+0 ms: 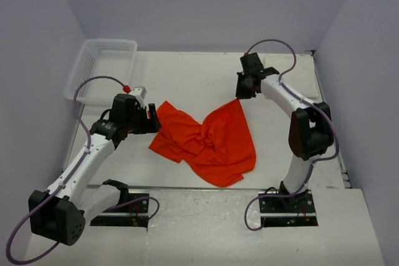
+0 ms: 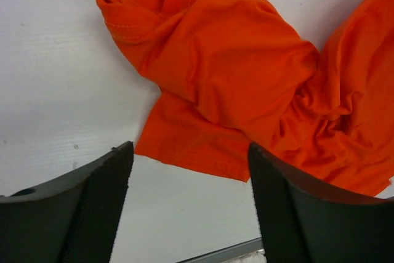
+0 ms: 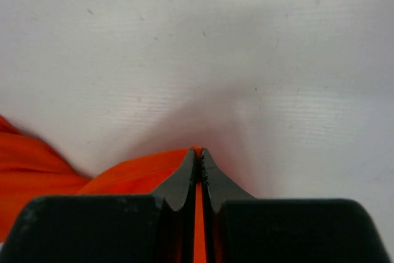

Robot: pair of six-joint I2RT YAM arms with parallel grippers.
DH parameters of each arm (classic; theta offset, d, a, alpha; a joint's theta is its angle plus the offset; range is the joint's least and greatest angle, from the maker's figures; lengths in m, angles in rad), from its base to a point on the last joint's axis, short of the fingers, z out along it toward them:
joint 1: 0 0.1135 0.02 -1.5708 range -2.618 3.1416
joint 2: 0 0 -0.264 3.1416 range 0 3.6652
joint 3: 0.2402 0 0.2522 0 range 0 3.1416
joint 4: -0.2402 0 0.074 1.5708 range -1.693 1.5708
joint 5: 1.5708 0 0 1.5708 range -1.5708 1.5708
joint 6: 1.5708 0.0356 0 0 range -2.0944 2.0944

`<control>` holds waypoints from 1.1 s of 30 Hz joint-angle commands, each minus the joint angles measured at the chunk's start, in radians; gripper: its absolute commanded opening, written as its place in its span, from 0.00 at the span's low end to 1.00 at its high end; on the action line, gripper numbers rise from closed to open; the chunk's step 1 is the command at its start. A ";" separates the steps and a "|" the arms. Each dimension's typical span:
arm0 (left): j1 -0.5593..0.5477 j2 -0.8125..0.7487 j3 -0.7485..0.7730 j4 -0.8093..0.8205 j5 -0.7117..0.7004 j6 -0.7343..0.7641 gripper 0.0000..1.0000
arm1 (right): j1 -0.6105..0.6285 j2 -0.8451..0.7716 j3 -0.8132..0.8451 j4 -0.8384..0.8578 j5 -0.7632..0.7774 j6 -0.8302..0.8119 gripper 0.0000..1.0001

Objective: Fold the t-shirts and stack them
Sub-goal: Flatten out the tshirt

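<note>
The orange-red t-shirt (image 1: 212, 138) lies crumpled and twisted in the middle of the table. My right gripper (image 1: 239, 96) is shut on its far right corner and holds that corner pulled out; in the right wrist view a strip of orange cloth (image 3: 123, 177) is pinched between the closed fingers of the right gripper (image 3: 199, 155). My left gripper (image 1: 156, 119) is open and empty just left of the shirt's left edge; the left wrist view shows the left gripper (image 2: 191, 152) over the shirt's hem (image 2: 203, 152). The cream-white t-shirt lies folded at the far right corner of the table.
A white lattice basket (image 1: 103, 66) stands at the far left corner of the table (image 1: 187, 79). Grey walls close in the back and sides. A metal rail (image 1: 206, 188) runs along the near edge by the arm bases.
</note>
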State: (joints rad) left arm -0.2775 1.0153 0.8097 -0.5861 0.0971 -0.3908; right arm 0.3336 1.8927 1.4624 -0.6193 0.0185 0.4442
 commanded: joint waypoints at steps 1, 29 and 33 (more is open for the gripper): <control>-0.012 -0.004 -0.021 0.061 0.073 -0.020 0.70 | 0.022 -0.193 0.128 -0.048 0.083 -0.053 0.00; -0.224 0.368 -0.106 0.121 -0.086 -0.229 0.50 | 0.024 -0.471 0.070 -0.082 0.080 -0.075 0.00; -0.236 0.410 -0.118 0.121 -0.092 -0.235 0.44 | 0.024 -0.501 0.055 -0.080 0.080 -0.081 0.00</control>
State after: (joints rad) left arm -0.5011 1.4040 0.7067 -0.5030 0.0303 -0.5903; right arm 0.3588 1.4532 1.5211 -0.7387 0.1123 0.3798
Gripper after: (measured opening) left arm 0.454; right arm 0.009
